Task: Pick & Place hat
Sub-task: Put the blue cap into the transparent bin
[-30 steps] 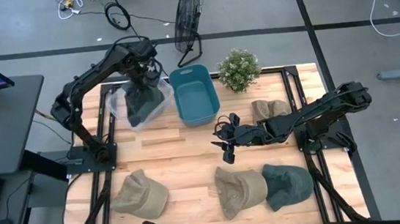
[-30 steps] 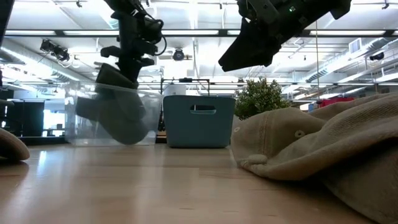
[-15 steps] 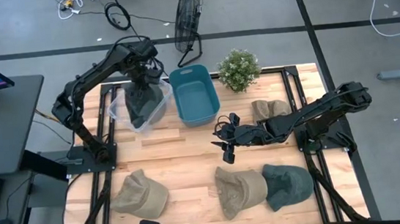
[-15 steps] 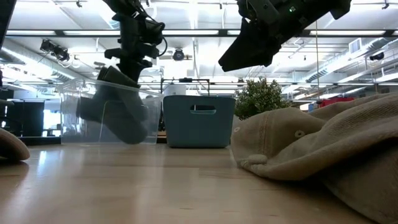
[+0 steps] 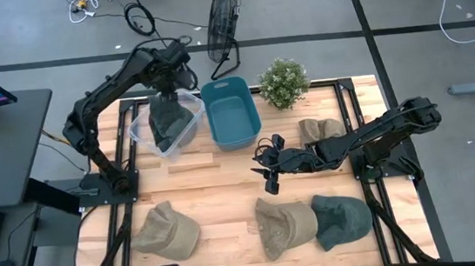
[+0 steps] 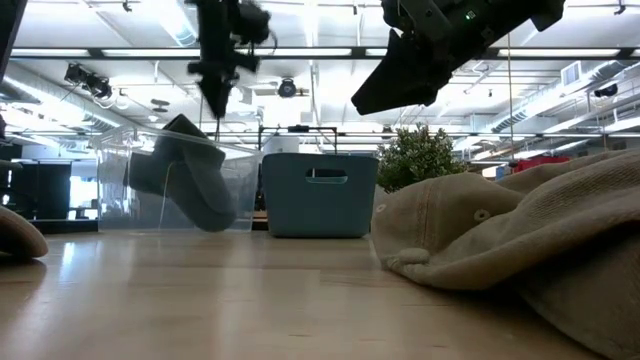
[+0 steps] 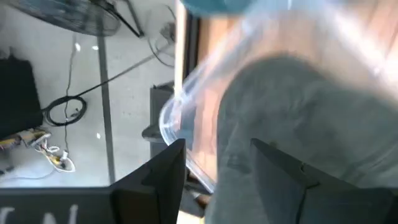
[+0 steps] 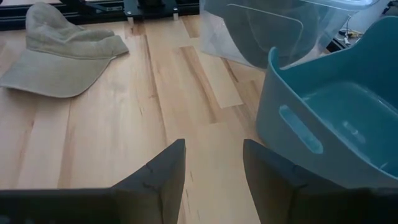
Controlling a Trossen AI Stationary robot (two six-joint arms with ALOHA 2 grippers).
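The table (image 5: 216, 187) is holding two bins side by side at the back. The clear bin (image 5: 165, 122) is holding a dark hat (image 5: 165, 124); the low view is showing the hat leaning on the bin's wall. The blue bin (image 5: 231, 113) is sitting next to it. The left gripper (image 5: 171, 74) is hanging just above the hat, fingers spread and holding nothing. The right gripper (image 5: 266, 161) is waiting over the middle of the table, fingers apart.
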